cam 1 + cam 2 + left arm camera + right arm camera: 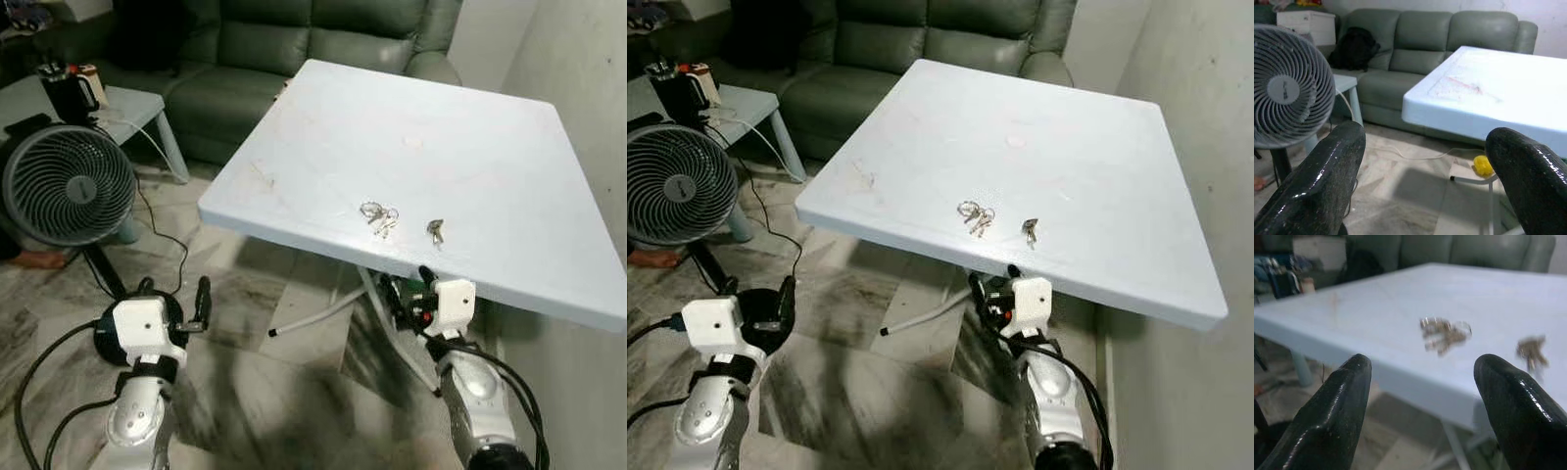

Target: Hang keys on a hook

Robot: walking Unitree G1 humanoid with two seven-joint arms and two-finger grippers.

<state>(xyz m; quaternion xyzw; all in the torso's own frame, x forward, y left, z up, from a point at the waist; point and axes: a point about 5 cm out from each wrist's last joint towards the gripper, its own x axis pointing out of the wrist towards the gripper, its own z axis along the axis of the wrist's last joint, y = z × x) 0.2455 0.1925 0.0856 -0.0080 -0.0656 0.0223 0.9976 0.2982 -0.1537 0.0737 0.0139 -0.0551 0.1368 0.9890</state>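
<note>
A bunch of keys on a ring lies on the white table near its front edge. A smaller set of keys lies just to its right. My right gripper is held slightly above and in front of that edge, open. In the right wrist view its fingers frame the bunch, with the smaller set off to the right, both a little ahead. My left gripper is low on the left over the floor, open and holding nothing, well away from the table.
A standing fan is close on the left, with a cable trailing over the marble floor. Behind it are a low side table with a black jug and a green sofa. A wall runs along the table's right side.
</note>
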